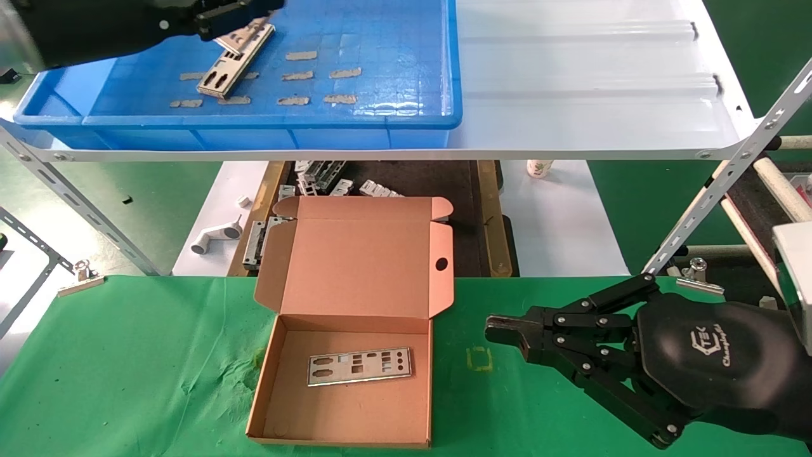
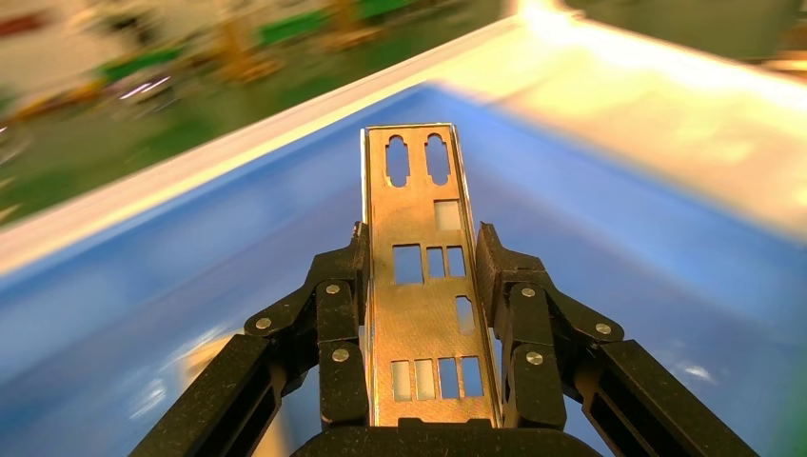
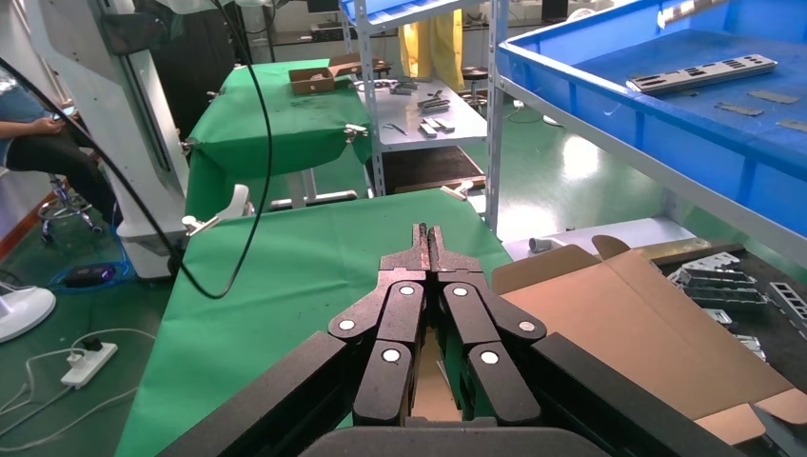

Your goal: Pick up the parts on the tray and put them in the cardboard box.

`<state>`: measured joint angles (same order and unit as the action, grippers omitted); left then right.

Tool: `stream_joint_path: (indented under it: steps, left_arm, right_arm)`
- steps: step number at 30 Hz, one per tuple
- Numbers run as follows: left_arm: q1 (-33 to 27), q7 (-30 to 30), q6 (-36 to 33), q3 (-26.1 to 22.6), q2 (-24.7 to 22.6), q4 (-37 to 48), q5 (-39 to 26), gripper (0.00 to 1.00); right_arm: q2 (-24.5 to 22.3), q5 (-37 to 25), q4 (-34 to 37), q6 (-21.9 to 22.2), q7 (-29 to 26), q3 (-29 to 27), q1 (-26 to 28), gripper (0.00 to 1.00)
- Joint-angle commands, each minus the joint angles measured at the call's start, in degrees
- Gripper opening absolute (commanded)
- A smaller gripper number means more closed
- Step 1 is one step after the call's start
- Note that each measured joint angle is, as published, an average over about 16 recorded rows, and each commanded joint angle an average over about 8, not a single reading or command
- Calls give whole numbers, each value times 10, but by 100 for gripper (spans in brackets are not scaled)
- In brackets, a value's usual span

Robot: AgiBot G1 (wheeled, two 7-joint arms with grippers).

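Note:
The blue tray (image 1: pixel 380 95) sits on the raised shelf at the back left. My left gripper (image 1: pixel 244 25) is over its far left part, shut on a silver punched plate (image 2: pixel 419 286) by its long edges; the plate sticks out past the fingertips (image 2: pixel 490 252). Just below, another part (image 1: pixel 231 66) lies on the tray floor, also seen as a silver strip (image 3: pixel 704 71). The cardboard box (image 1: pixel 355 406) lies open on the green cloth with one plate (image 1: pixel 360 366) inside. My right gripper (image 1: pixel 498 330) (image 3: pixel 428 238) is shut and empty, low to the right of the box (image 3: pixel 647 314).
The tray rests on a white corrugated sheet (image 1: pixel 590 76) held by slanted metal struts (image 1: pixel 729 171). Under the shelf lie grey brackets (image 1: pixel 320 174) and a white pipe fitting (image 1: pixel 216 238). Tan tape patches (image 1: pixel 317 75) dot the tray floor. Green cloth (image 1: pixel 127 368) covers the front table.

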<state>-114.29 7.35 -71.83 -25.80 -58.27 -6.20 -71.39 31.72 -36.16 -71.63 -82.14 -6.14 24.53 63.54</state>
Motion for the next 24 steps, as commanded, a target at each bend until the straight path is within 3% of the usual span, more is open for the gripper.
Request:
stream_joint_path:
  steps: [1,5,11,19,24]
  left_arm:
    - [-5,10,-64,1,12,-12,4,0]
    - [-5,39,-144,-5,26,-28,1,0]
    - [27,88,-196,-24,39,-92,5,0]
    - [147,79,-197,-98,95,-304,77,0]
    - [217,74,-173,-137,126,-409,87,0]
  right_arm:
    - [0,0,0,0,0,0,0,0]
    - [0,0,0,0,0,0,0,0]
    - [0,0,0,0,0,0,0,0]
    - [0,0,0,0,0,0,0,0]
    - [0,0,0,0,0,0,0,0]
